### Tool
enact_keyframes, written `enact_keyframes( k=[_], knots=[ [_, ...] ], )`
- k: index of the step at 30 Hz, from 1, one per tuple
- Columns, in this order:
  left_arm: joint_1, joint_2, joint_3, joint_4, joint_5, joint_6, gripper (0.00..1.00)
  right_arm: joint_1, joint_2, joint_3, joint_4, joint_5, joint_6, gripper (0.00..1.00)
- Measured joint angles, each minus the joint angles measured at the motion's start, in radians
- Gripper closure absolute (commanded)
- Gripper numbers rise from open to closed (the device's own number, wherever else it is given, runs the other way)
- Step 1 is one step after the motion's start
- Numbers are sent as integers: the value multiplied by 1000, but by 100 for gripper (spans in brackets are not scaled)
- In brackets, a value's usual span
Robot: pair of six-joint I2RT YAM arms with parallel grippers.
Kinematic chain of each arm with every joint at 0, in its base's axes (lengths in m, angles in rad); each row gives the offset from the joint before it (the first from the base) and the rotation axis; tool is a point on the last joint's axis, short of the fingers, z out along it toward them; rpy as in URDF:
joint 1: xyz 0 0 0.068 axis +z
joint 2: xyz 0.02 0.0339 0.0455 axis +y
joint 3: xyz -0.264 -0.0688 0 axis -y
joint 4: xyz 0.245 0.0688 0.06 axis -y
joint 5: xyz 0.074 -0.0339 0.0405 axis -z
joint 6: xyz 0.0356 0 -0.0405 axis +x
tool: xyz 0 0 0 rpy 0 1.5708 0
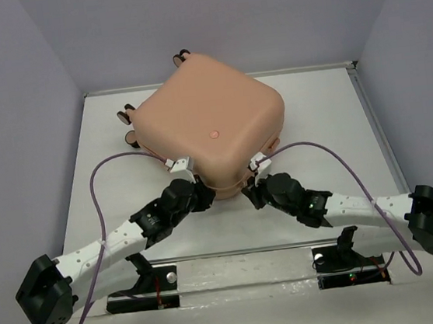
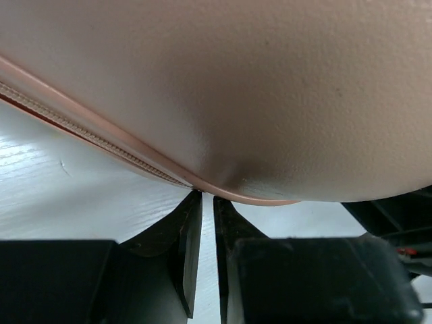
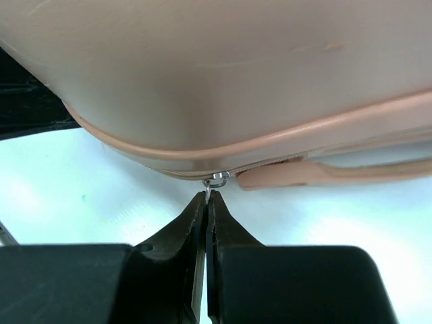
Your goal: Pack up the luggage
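Lying closed at the far middle of the white surface (image 1: 328,110), your luggage (image 1: 209,128) showed a smooth peach-pink shell, its wheels (image 1: 127,113) on the far-left side. Your right hand (image 3: 207,197) was pinching the metal zipper pull (image 3: 217,179); your left hand (image 2: 207,197) sat nearly pressed together at the zipper seam (image 2: 81,128)

I'm in a robot lab cell, and the setup gives it away. Plain pale walls (image 1: 8,115) box in a bare white bench (image 1: 329,118) on three sides, like a test enclosure. My left arm (image 1: 109,248) and right arm (image 1: 355,209) sit on black brackets (image 1: 148,283) by a metal rail (image 1: 242,251) at the near edge. Purple cables (image 1: 98,183) loop off both. Wrist cameras look out past my left hand (image 2: 208,197) and right hand (image 3: 206,196).
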Motion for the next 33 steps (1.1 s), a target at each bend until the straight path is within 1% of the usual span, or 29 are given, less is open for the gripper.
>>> enact_keyframes(
  k=[3,5,8,12,14,19,22,24,25,26,29,30,32,33],
  knots=[
    [-6,18,13,-3,17,13,76,116,6,9,-25,168,60,93],
    [-7,26,21,-10,27,19,76,167,27,26,-34,235,86,93],
    [-7,59,47,-39,42,30,76,266,151,127,-74,378,124,93],
    [-5,128,71,-65,33,44,76,323,282,218,-77,519,154,93],
    [5,134,85,-85,21,48,76,338,325,244,-55,580,167,93],
    [13,143,100,-100,8,54,76,356,343,222,29,634,208,93],
    [13,146,101,-100,8,56,75,359,327,194,65,636,222,93],
    [13,146,102,-97,9,57,73,360,304,171,82,632,235,93],
    [11,146,103,-97,10,60,69,361,290,158,85,628,241,93],
    [10,142,103,-99,13,63,57,363,271,141,87,620,254,93],
    [11,117,103,-133,24,78,35,373,219,103,91,603,278,93],
    [14,106,103,-153,22,82,23,376,204,89,92,599,287,93],
    [43,59,105,-218,43,104,14,386,164,54,97,583,309,93],
    [58,36,109,-246,58,113,13,393,140,36,97,572,322,93]
  ],
)
